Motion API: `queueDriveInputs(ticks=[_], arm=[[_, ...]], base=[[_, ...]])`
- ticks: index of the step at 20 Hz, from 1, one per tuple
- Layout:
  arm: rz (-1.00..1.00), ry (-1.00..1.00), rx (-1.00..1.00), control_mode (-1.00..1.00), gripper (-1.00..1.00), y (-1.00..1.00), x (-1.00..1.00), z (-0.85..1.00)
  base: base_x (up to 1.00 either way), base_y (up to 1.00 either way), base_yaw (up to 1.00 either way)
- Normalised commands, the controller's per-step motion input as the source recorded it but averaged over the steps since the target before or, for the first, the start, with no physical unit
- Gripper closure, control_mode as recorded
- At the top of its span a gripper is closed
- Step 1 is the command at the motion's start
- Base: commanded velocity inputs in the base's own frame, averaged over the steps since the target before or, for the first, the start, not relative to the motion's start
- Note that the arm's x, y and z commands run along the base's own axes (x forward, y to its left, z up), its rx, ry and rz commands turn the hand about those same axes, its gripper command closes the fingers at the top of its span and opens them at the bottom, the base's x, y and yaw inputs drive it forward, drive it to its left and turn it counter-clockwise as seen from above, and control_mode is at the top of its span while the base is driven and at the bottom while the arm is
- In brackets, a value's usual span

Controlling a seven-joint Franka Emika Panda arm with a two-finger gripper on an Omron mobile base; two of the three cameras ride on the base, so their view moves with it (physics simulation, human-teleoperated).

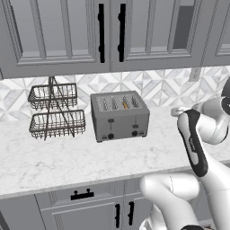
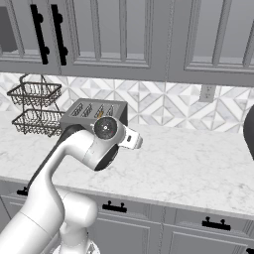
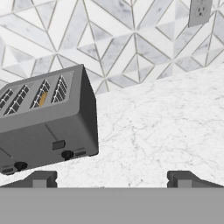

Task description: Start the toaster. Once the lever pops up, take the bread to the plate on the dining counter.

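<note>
The toaster (image 1: 120,116) had a grey brushed-metal body with a matt sheen and black knobs. The counter (image 1: 54,157) was smooth white marble with grey veins, backed by a wall of glossy patterned tiles (image 3: 109,39). The basket (image 1: 56,111) was thin dark wire.

Greys, white marble and one spot of tan

The toaster (image 1: 120,117) is brushed grey with dark levers and black round knobs; a tan-orange sliver, the bread (image 1: 125,104), shows in one slot. The countertop (image 1: 54,157) is white marble with faint grey veins. The backsplash (image 3: 109,39) is a geometric pattern of white and pale grey marbled tiles with thin beige lines. The wire basket (image 1: 56,112) is dark brown-black. The cabinets (image 1: 58,31) are mid grey with black handles. The wall outlet (image 3: 200,12) is light grey. The arm (image 2: 74,154) is white with dark joints.
</note>
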Motion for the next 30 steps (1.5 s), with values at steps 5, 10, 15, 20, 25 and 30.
queueDriveInputs(ticks=[5,10,15,20,25,30], arm=[[0.00,0.00,0.00,-1.00,-1.00,0.00,0.00,0.00],[0.00,0.00,0.00,-1.00,-1.00,0.00,0.00,0.00],[0.00,0.00,0.00,-1.00,-1.00,0.00,0.00,0.00],[0.00,0.00,0.00,-1.00,-1.00,0.00,0.00,0.00],[0.00,0.00,0.00,-1.00,-1.00,0.00,0.00,0.00],[0.00,0.00,0.00,-1.00,-1.00,0.00,0.00,0.00]], base=[[0.00,0.00,0.00],[0.00,0.00,0.00],[0.00,0.00,0.00],[0.00,0.00,0.00],[0.00,0.00,0.00],[0.00,0.00,0.00]])
